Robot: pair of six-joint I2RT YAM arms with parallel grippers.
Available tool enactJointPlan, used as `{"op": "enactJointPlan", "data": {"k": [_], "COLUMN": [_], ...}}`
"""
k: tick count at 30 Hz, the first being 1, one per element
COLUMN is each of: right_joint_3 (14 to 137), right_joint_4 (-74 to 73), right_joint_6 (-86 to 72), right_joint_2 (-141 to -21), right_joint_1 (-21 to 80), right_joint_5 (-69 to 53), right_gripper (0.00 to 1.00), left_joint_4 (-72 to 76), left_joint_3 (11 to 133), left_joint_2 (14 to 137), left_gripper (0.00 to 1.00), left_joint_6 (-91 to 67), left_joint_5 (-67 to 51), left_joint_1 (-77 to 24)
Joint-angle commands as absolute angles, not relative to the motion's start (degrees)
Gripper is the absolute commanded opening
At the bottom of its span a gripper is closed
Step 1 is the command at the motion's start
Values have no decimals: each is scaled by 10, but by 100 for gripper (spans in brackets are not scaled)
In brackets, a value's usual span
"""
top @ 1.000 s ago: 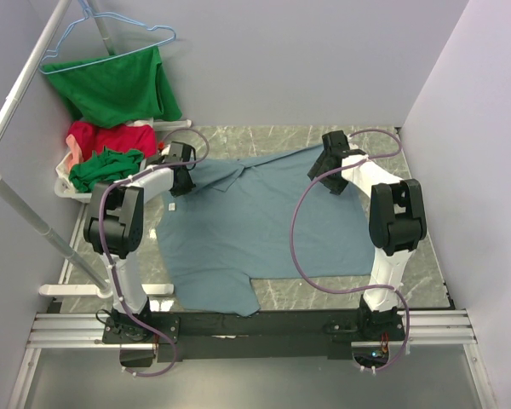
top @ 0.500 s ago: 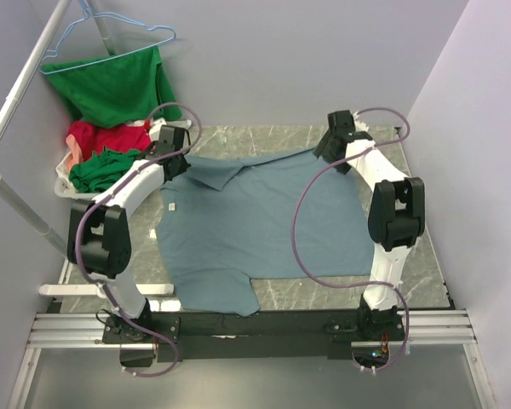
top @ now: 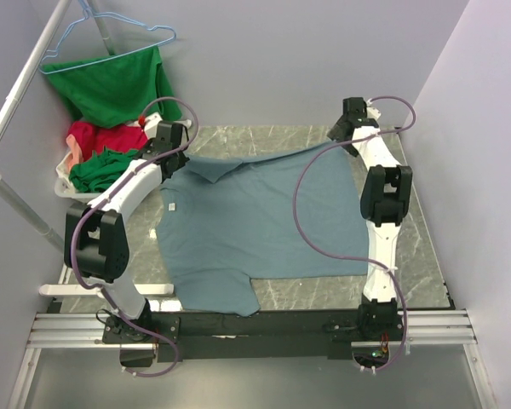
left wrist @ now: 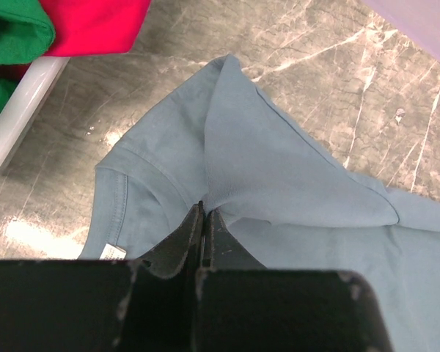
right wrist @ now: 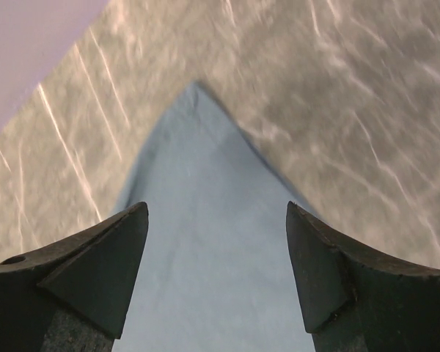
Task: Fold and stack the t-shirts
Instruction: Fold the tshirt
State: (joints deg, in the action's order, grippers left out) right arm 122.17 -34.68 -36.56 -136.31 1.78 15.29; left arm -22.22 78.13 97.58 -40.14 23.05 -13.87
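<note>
A dusty grey-blue t-shirt (top: 255,223) lies spread flat on the marble table (top: 409,213). My left gripper (top: 179,153) is at the shirt's far left corner. In the left wrist view its fingertips (left wrist: 204,209) are shut on a raised fold of the blue cloth (left wrist: 279,176). My right gripper (top: 341,138) hangs open over the shirt's far right corner. In the right wrist view the pointed corner (right wrist: 202,169) lies between and beyond the spread fingers (right wrist: 216,220), apart from both. A red t-shirt (top: 111,136) and a green one (top: 102,166) sit heaped at the far left.
A white basket (top: 66,183) holds the red and green heap beside the left gripper. Another green shirt (top: 115,85) hangs on a blue hanger (top: 123,34) from a white rack pole (top: 17,111). Walls close in at the back and right.
The right arm has stretched toward the back wall. The left gripper lifted its pinched fold higher; the right gripper moved back and right, and the shirt's far edge now lies straighter.
</note>
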Motion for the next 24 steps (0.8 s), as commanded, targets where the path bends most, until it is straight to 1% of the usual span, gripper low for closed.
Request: {"op": "enactJointPlan", "data": {"k": [1,8,12,21,24], "right_joint_3": [1294,1317,1383,1418,1421], "right_joint_4": [-330,-272,-289,-329,-343], "right_joint_6": [-377,-381,-376,-390,-401], "right_joint_2": [-1390,-1413,-1448,-1490,-1497], "right_joint_1": [3,3,4,-11,-12], "right_joint_5": [102,48,33,28,26], "right_gripper": [82,79,77,74,71], "left_joint_4": [-235,-249,-253,-253,-258], "left_joint_3": [805,770,761,757,756], "left_joint_2": [958,932,926,928,929], "left_gripper": [1,1,1,1,1], "left_joint_6": [-415,-427,-428,-433,-438], "left_joint_5": [237,227,224,214,214], "left_joint_1": [-141,-142,-142,-142,-142]}}
